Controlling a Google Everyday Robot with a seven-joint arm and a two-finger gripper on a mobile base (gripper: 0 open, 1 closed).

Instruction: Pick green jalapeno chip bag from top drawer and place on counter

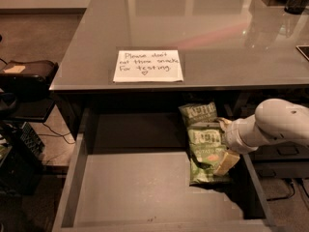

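A light-green chip bag lies flat on the floor of an open grey drawer. It is just below the front edge of the counter, toward the right front corner. A darker bag touches its far end, partly tucked under that edge. The gripper, on a white arm reaching in from the right, sits at the bag's right side. Its fingers are apart, one near each end of that side (the lower one rests on the bag). The grasp looks not yet made. To do it well, close on the light bag alone and gently, since it crinkles. Then lift it clear of the drawer wall and the front edge, and set it down away from the note.
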